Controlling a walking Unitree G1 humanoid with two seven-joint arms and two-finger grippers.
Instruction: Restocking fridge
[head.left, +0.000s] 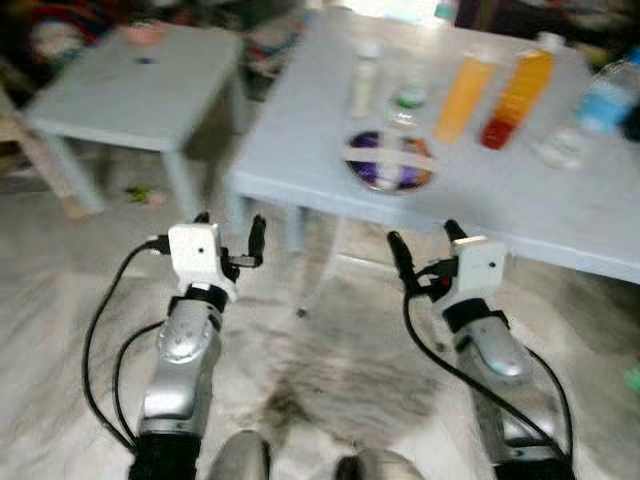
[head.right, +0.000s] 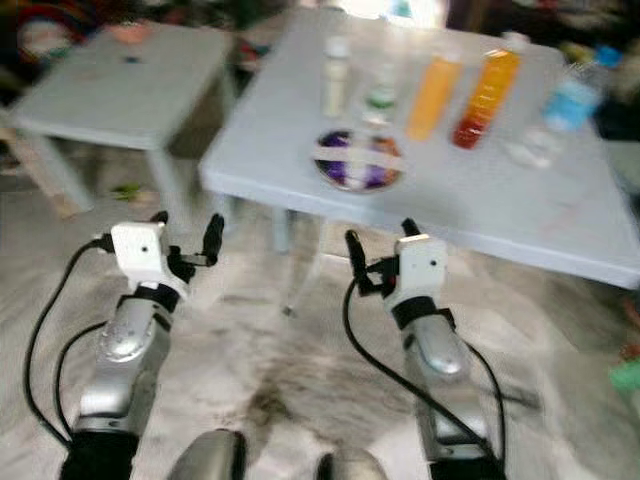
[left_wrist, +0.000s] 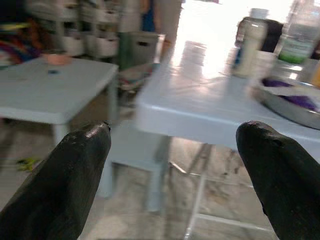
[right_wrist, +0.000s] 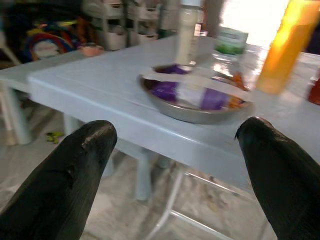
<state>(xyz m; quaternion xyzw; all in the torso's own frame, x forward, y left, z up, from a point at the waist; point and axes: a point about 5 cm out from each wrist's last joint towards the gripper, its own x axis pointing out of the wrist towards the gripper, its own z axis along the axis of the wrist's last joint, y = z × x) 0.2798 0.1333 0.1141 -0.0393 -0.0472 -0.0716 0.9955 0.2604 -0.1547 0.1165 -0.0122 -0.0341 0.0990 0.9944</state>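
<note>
I'm closing on the table (head.left: 330, 170), upper right of frame; both grippers, left (head.left: 228, 232) and right (head.left: 427, 248), have jaws apart, empty. Bottles (head.left: 465, 97) stand at upper centre-right behind the bowl (head.left: 390, 162). I'd step nearer, then reach.

Two orange bottles (head.left: 465, 97) (head.left: 518, 98), a white bottle (head.left: 365, 80) and a round bowl (head.left: 390, 161) of purple things sit on the surface (head.left: 300, 150).

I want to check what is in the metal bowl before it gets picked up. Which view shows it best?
The right wrist view: the bowl is close and fairly sharp, with purple contents. Both eye views show it from above but blurred. The left wrist view catches only its edge.
</note>
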